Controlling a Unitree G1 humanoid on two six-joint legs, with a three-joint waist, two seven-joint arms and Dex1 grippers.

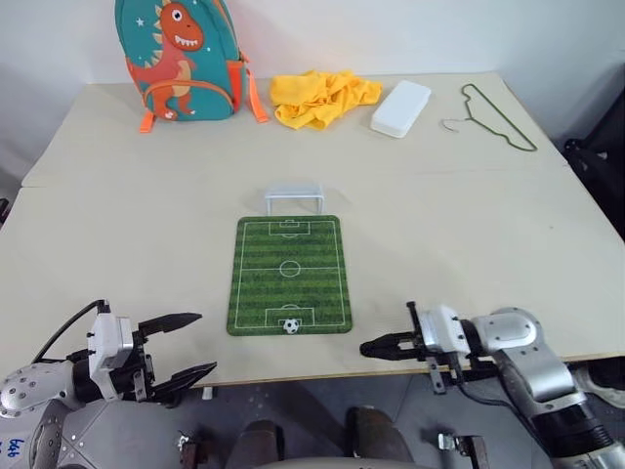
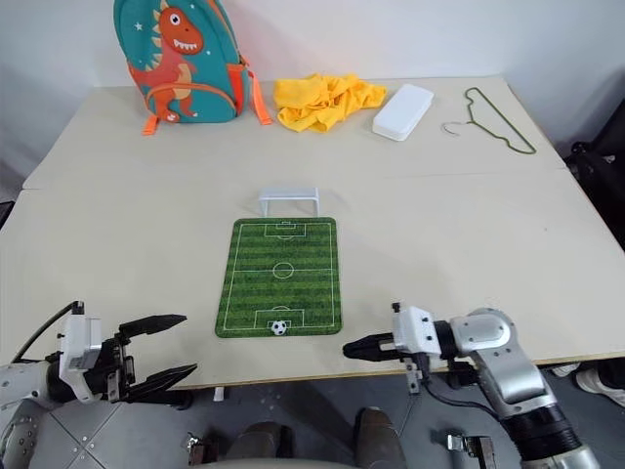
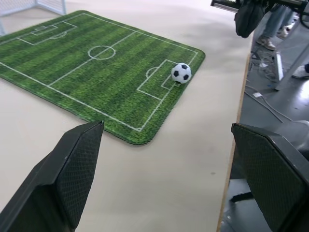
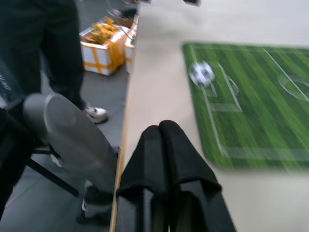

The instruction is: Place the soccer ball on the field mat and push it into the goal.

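The soccer ball (image 1: 291,325) rests on the near end of the field mat (image 1: 290,274), by the near penalty box; it also shows in the left wrist view as the ball (image 3: 181,73) and in the right wrist view as the ball (image 4: 202,73). The goal (image 1: 294,198) stands at the mat's far end. My right gripper (image 1: 367,347) is shut and empty, at the table's near edge to the right of the mat, pointing toward the ball. My left gripper (image 1: 195,344) is open and empty, near the front edge left of the mat.
At the back of the table stand a dinosaur backpack (image 1: 182,59), a yellow cloth (image 1: 322,96), a white case (image 1: 400,107) and a wire hanger (image 1: 493,117). A person's legs (image 4: 43,53) and a box (image 4: 101,50) are on the floor beyond the table edge.
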